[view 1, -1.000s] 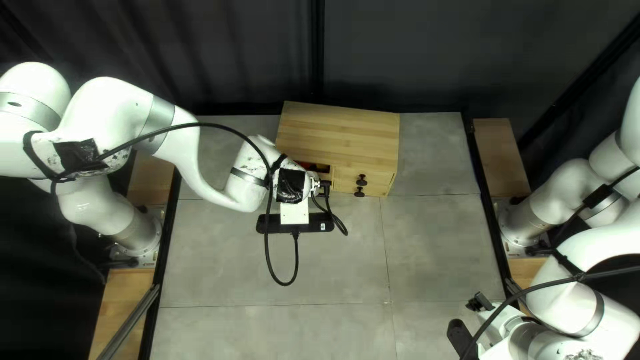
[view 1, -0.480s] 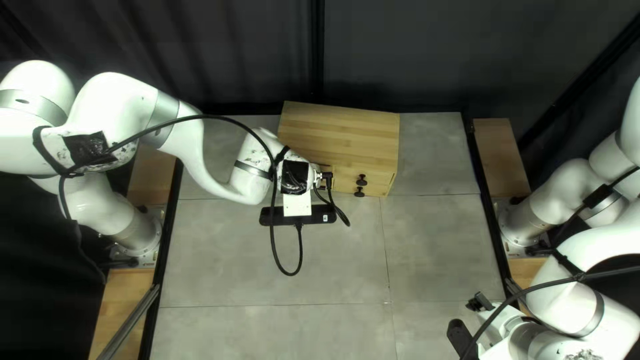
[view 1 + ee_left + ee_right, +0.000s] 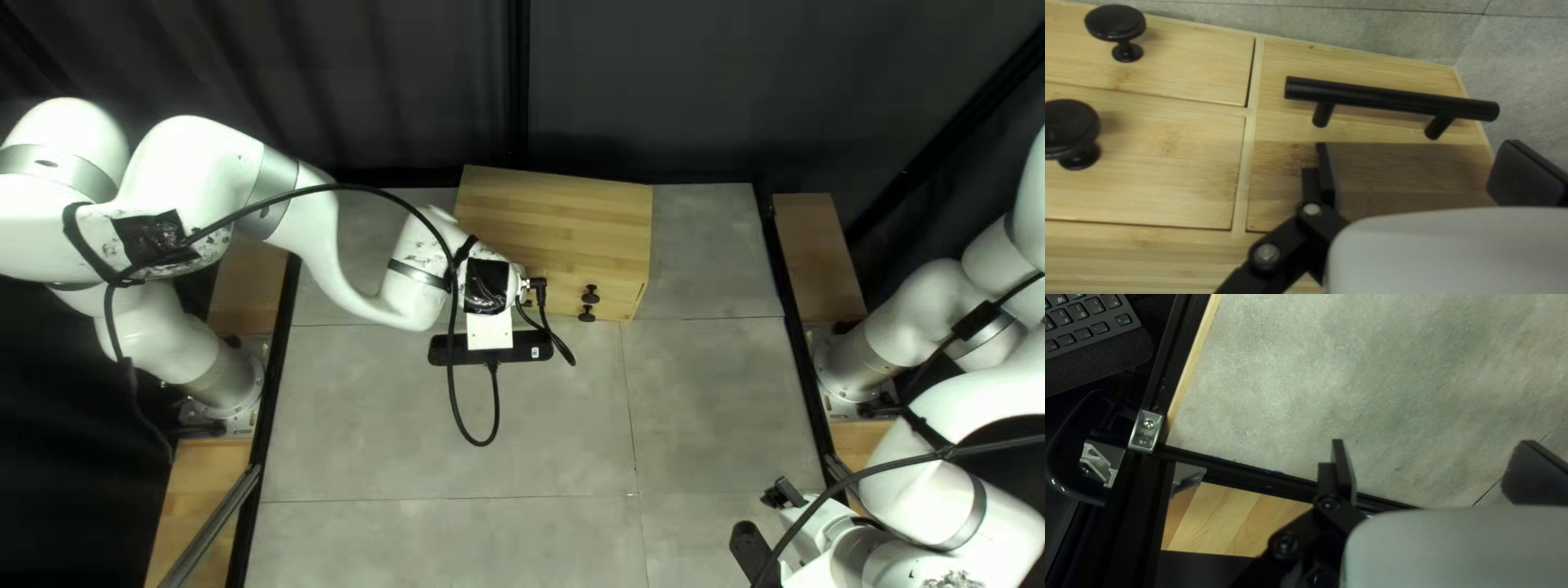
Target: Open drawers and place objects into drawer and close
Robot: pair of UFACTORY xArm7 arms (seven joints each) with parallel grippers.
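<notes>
The wooden drawer cabinet point(image 3: 557, 207) stands at the table's far side, with two black knobs point(image 3: 589, 295) on its front. My left gripper point(image 3: 535, 290) is at the front's left part, mostly hidden by its wrist. In the left wrist view my left gripper point(image 3: 1421, 174) is open, its two fingers wide apart over the drawer front point(image 3: 1372, 163), which looks flush with the cabinet frame. The black bar handle point(image 3: 1393, 100) lies just ahead of the fingers, not between them. My right gripper point(image 3: 782, 494), far from the cabinet, shows as an open right gripper point(image 3: 1426, 468) in its wrist view, holding nothing.
Two round black knobs point(image 3: 1116, 24) are on the smaller drawers beside the bar-handled one. In the right wrist view the table's black frame edge point(image 3: 1263, 476) runs past the gripper, with a keyboard point(image 3: 1083, 326) beyond it. My left arm's cable loops above the table.
My left arm has moved slightly rightward and toward the cabinet. The open left drawer with red inside has gone in and is now out of sight behind the wrist. The right arm is still.
</notes>
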